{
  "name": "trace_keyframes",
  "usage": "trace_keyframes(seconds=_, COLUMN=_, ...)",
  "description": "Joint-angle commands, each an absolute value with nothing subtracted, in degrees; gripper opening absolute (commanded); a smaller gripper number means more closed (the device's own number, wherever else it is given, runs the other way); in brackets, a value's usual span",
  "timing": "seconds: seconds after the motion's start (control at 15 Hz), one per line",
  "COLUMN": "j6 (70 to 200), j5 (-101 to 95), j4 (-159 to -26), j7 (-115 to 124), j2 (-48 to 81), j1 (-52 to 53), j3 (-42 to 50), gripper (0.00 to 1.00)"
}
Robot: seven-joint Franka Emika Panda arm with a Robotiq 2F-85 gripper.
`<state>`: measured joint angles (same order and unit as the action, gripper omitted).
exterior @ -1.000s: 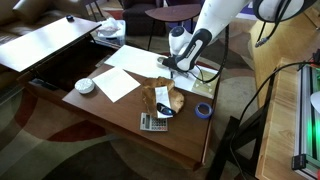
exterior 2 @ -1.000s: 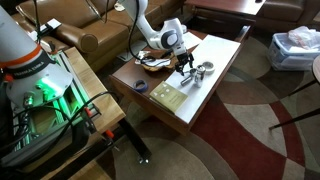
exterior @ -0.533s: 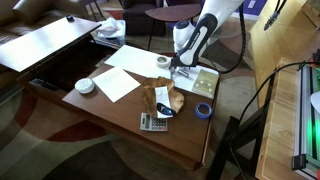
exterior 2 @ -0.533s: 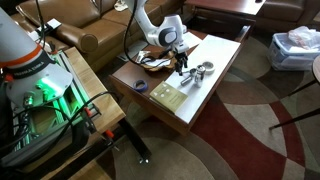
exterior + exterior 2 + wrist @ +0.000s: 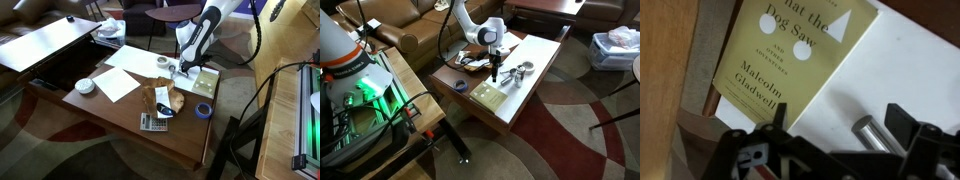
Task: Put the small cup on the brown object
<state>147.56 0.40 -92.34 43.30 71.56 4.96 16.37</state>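
The small silvery cup (image 5: 163, 62) stands on the white paper at the far side of the wooden table (image 5: 120, 112). The brown object (image 5: 162, 96), like a crumpled paper bag, lies mid-table, nearer the camera than the cup. My gripper (image 5: 181, 69) points down just beside the cup, between it and a yellow-green book (image 5: 201, 80). It also shows in an exterior view (image 5: 492, 72). In the wrist view the jaws (image 5: 839, 119) are open. A silvery cylinder (image 5: 871, 131), not the cup, sits between them close to one finger, untouched.
A white bowl (image 5: 85, 86) and a sheet of paper (image 5: 118, 84) lie at one end. A calculator (image 5: 153, 122) and a blue tape roll (image 5: 203, 110) lie near the front edge. The book (image 5: 790, 50) fills the upper wrist view.
My gripper has shifted sideways off the cup toward the book and the arm stands more upright. The cup, hidden behind the gripper a second ago, now shows. Nothing was grasped.
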Motion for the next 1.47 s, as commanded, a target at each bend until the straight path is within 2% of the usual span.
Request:
trace_keyframes(seconds=0.0, j6=144.4, j5=1.0, j4=-91.7, j7=31.4, j2=71.0, j1=-0.5, j3=11.4, gripper=1.00)
trace_keyframes(seconds=0.2, j6=140.4, j5=6.3, j4=-89.7, j7=29.7, j2=71.1, j1=-3.5, j3=9.2, gripper=1.00)
trace_keyframes(seconds=0.33, j6=142.5, j5=5.7, j4=-90.3, j7=30.2, j2=71.8, j1=-1.2, j3=11.3, gripper=1.00)
trace_keyframes(seconds=0.6, j6=157.2, j5=6.1, j4=-88.9, j7=28.8, j2=74.6, j1=-1.2, j3=11.2, gripper=1.00)
trace_keyframes(seconds=1.07, j6=168.6, j5=6.0, j4=-86.8, j7=23.9, j2=79.8, j1=-0.8, j3=13.2, gripper=0.99)
trace_keyframes(seconds=1.27, j6=169.3, j5=5.9, j4=-85.8, j7=18.6, j2=80.1, j1=-4.2, j3=9.7, gripper=0.86)
trace_keyframes(seconds=1.33, j6=169.0, j5=5.5, j4=-85.5, j7=16.9, j2=80.3, j1=-4.8, j3=9.1, gripper=0.86)
trace_keyframes(seconds=1.4, j6=168.6, j5=5.4, j4=-85.0, j7=15.4, j2=80.5, j1=-5.5, j3=8.3, gripper=0.77)
